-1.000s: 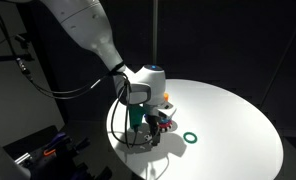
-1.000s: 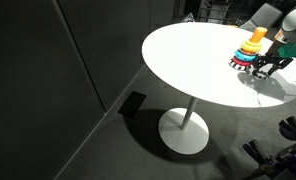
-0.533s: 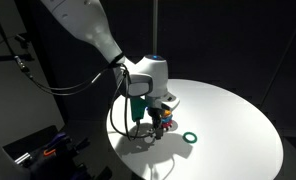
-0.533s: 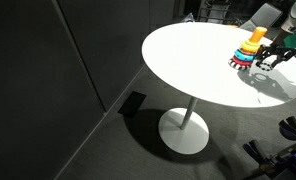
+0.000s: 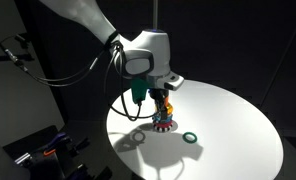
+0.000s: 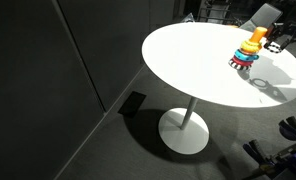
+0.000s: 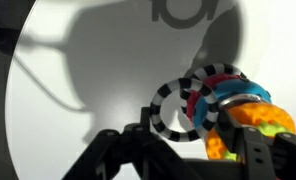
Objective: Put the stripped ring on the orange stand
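Round white tabletop (image 5: 233,120) on a single pedestal, dark surroundings. The gripper (image 5: 160,100) hangs above the orange stand (image 5: 165,106), raised off the tabletop; in an exterior view it shows only at the frame edge (image 6: 279,40), just beside the stand's top. State of the jaws: closed on the stripped ring. The wrist view shows dark finger structure (image 7: 123,150) at the bottom of the frame. The orange stand (image 6: 254,38) rises from a stack of coloured rings (image 6: 245,57) (yellow, red and blue visible) that sits on the tabletop toward one edge, away from the centre. The stripped ring (image 7: 179,107) is held in the gripper, above the tabletop: in the wrist view it is flat, black-and-white striped, partly in front of the red and blue rings. It is not on the peg. In an exterior view another striped rim shows low at the stack's foot (image 5: 164,126). A plain green ring (image 5: 191,138) lies flat on the tabletop near the stack, apart from it; the dark ring (image 7: 181,10) at the top of the wrist view is a shadow. Arm shadow falls across the tabletop beside the stack.
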Available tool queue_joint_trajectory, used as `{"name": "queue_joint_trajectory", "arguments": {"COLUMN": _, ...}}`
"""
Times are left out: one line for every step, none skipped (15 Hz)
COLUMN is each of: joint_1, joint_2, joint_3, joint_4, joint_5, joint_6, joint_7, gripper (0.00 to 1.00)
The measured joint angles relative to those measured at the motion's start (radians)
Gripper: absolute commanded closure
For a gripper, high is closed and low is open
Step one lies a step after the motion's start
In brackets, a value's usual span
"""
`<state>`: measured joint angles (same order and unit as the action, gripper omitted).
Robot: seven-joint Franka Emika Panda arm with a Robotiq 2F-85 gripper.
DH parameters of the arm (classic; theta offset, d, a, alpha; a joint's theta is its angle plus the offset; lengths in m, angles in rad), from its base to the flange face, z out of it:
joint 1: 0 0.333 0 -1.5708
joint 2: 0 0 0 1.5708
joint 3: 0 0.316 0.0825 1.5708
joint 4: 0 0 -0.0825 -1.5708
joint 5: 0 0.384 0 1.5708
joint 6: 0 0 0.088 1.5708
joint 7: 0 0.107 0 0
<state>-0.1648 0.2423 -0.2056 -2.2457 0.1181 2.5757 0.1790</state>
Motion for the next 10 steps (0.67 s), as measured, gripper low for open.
{"name": "queue_joint_trajectory", "arguments": {"joint_1": 0.000, "joint_2": -0.018, "joint_3": 0.000, "joint_4": 0.000, "joint_5": -0.002, "joint_6": -0.007, "joint_7": 0.005, "gripper": 0.59}}
{"name": "queue_joint_trajectory", "arguments": {"joint_1": 0.000, "joint_2": -0.035, "joint_3": 0.000, "joint_4": 0.000, "joint_5": -0.002, "joint_6": -0.012, "joint_7": 0.012, "gripper": 0.59}}
{"name": "queue_joint_trajectory", "arguments": {"joint_1": 0.000, "joint_2": -0.050, "joint_3": 0.000, "joint_4": 0.000, "joint_5": -0.002, "joint_6": -0.013, "joint_7": 0.018, "gripper": 0.59}}
{"name": "queue_joint_trajectory", "arguments": {"joint_1": 0.000, "joint_2": -0.063, "joint_3": 0.001, "joint_4": 0.001, "joint_5": -0.002, "joint_6": -0.013, "joint_7": 0.023, "gripper": 0.59}}
{"name": "queue_joint_trajectory", "arguments": {"joint_1": 0.000, "joint_2": -0.073, "joint_3": 0.002, "joint_4": 0.001, "joint_5": -0.001, "joint_6": -0.013, "joint_7": 0.027, "gripper": 0.59}}
{"name": "queue_joint_trajectory", "arguments": {"joint_1": 0.000, "joint_2": -0.081, "joint_3": 0.003, "joint_4": 0.003, "joint_5": -0.001, "joint_6": -0.013, "joint_7": 0.032, "gripper": 0.59}}
{"name": "queue_joint_trajectory", "arguments": {"joint_1": 0.000, "joint_2": -0.088, "joint_3": 0.003, "joint_4": 0.004, "joint_5": 0.000, "joint_6": -0.013, "joint_7": 0.035, "gripper": 0.59}}
{"name": "queue_joint_trajectory", "arguments": {"joint_1": 0.000, "joint_2": -0.095, "joint_3": 0.004, "joint_4": 0.006, "joint_5": 0.001, "joint_6": -0.013, "joint_7": 0.038, "gripper": 0.59}}
{"name": "queue_joint_trajectory", "arguments": {"joint_1": 0.000, "joint_2": -0.099, "joint_3": 0.005, "joint_4": 0.009, "joint_5": 0.001, "joint_6": -0.013, "joint_7": 0.041, "gripper": 0.59}}
{"name": "queue_joint_trajectory", "arguments": {"joint_1": 0.000, "joint_2": -0.104, "joint_3": 0.006, "joint_4": 0.013, "joint_5": 0.001, "joint_6": -0.013, "joint_7": 0.048, "gripper": 0.59}}
